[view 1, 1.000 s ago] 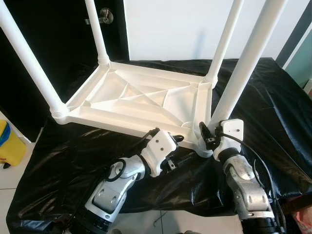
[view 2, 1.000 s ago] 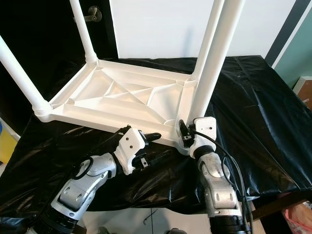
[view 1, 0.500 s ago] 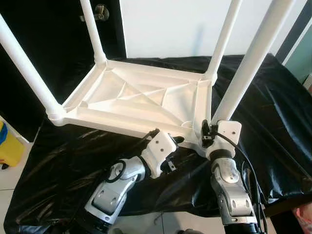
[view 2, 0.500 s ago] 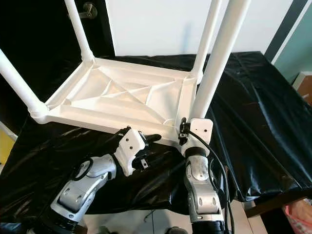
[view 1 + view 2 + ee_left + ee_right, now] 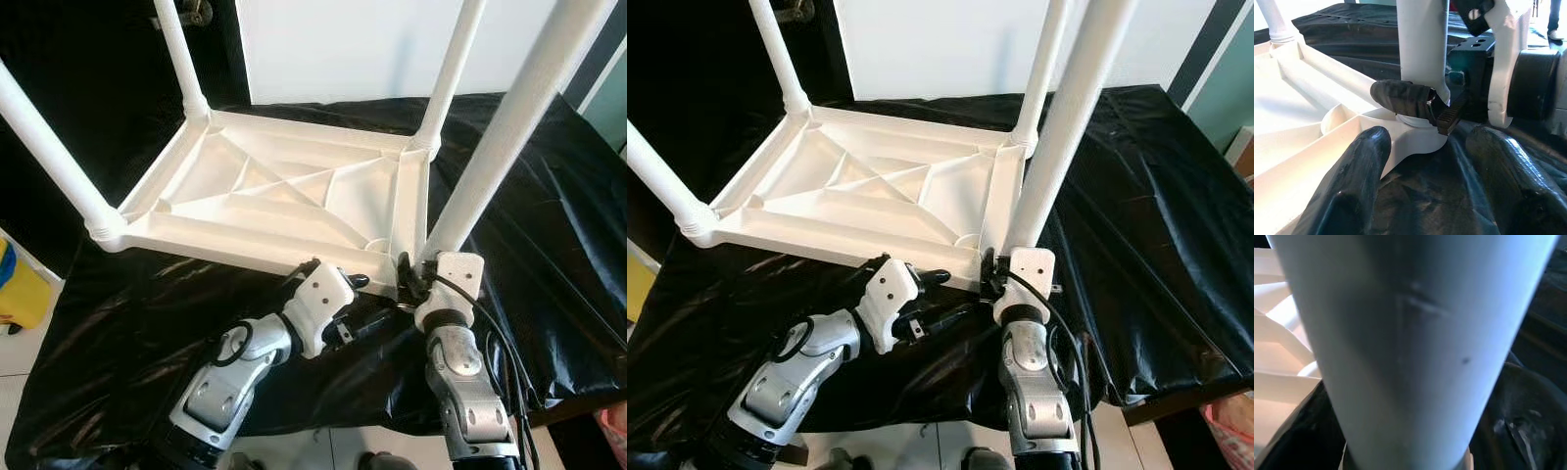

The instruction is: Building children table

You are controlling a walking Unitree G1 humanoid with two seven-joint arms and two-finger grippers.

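A white children's table (image 5: 284, 196) lies upside down on a surface under black plastic sheeting (image 5: 127, 313), its four legs pointing up. My right gripper (image 5: 409, 279) is at the foot of the near right leg (image 5: 500, 137), where the leg meets the table's corner, and is shut on it. A toothed finger (image 5: 1405, 98) curls round that leg (image 5: 1420, 44) in the left wrist view. The same leg (image 5: 1410, 333) is very close in the right wrist view. My left gripper (image 5: 364, 302) is open just left of that corner, low over the sheeting, holding nothing.
A yellow bin (image 5: 15, 294) stands on the floor at the left. Behind the table are a black door with a handle (image 5: 196, 12) and a white wall. The sheeting's front edge runs just before my arms, and a pink thing (image 5: 617, 436) sits at the lower right.
The camera has shifted a little. My right arm has drawn in under the near right leg, its gripper staying at the leg's foot. The left gripper has hardly moved.
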